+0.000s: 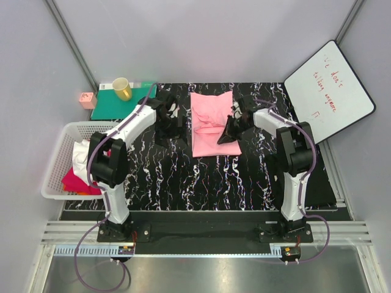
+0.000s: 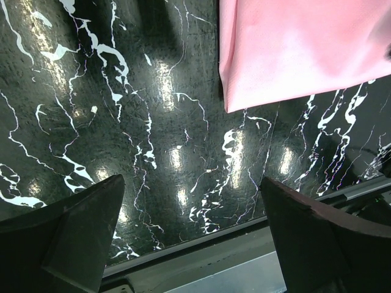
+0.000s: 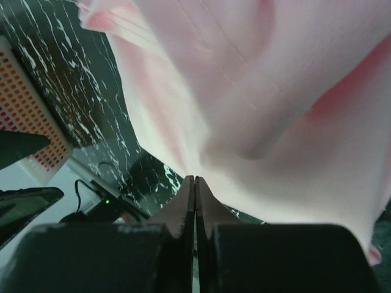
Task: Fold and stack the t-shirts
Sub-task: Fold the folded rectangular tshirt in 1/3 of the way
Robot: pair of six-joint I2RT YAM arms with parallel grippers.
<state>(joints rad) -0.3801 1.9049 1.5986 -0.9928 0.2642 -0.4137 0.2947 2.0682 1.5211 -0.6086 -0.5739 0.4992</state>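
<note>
The light pink t-shirt (image 1: 211, 122) lies partly folded at the middle back of the black marbled table (image 1: 183, 177). My right gripper (image 1: 227, 135) is shut over its front middle part, and the cloth lies beyond the closed fingertips in the right wrist view (image 3: 195, 178), where the shirt (image 3: 263, 91) fills the frame. My left gripper (image 1: 173, 130) is open and empty just left of the shirt; in the left wrist view (image 2: 192, 183) a corner of the shirt (image 2: 293, 49) lies beyond the jaws. The white t-shirt (image 1: 81, 155) and the magenta-red t-shirt (image 1: 76, 181) lie crumpled in the basket.
A white laundry basket (image 1: 54, 165) sits at the table's left edge. A yellow cup (image 1: 122, 88) stands on a green mat (image 1: 116, 105) at back left, with a small pink box (image 1: 87, 99) beside it. A whiteboard (image 1: 328, 91) leans at back right.
</note>
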